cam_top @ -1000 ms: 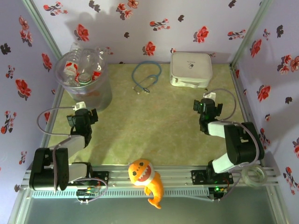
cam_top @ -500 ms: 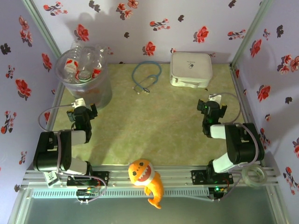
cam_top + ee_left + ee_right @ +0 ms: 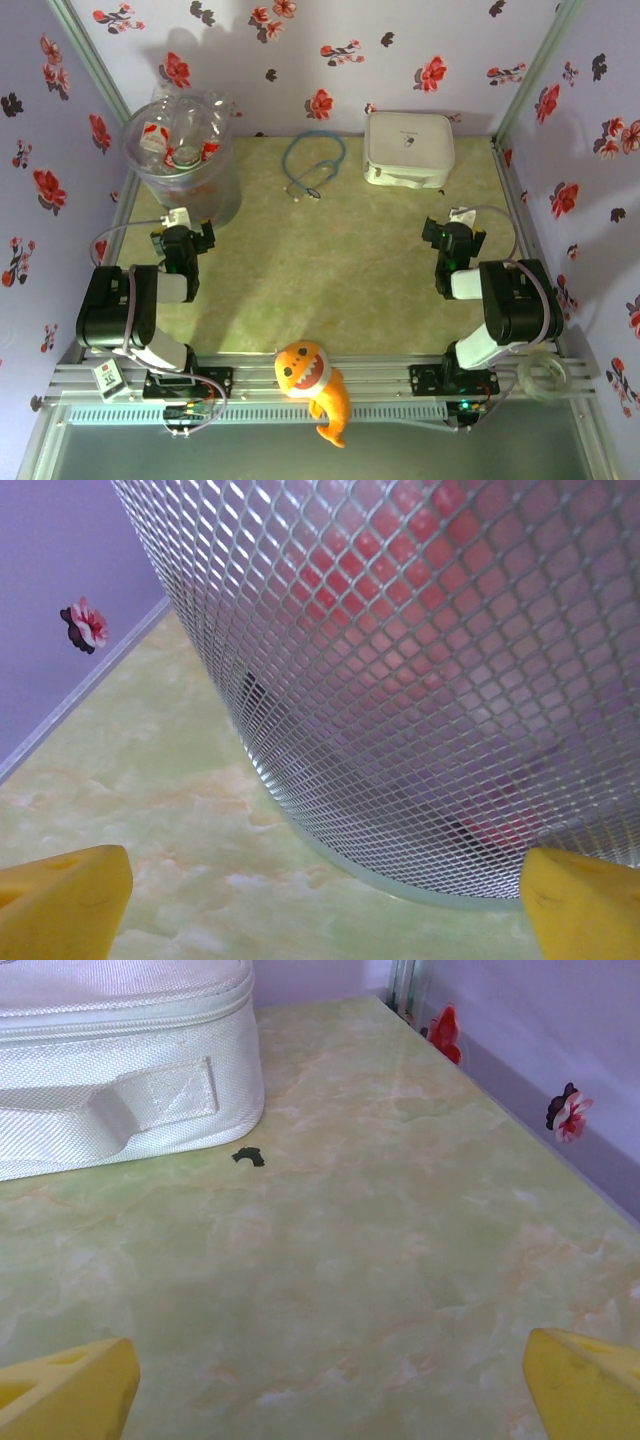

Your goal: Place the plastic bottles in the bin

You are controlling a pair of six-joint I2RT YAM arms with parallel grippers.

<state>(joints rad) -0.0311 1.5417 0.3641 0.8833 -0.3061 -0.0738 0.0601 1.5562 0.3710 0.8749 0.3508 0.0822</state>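
Bin (image 3: 205, 195) stands just beyond the wide-open left gripper (image 3: 184, 232).

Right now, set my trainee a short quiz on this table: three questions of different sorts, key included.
1. True or false: the plastic bottles sit inside the bin.
2. Fill the gap: the left gripper and the right gripper both have their jaws ___.
3. Pick one: what lies just ahead of the right gripper? A) the bin B) the white case C) the plastic bottles

Key: 1 true; 2 open; 3 B
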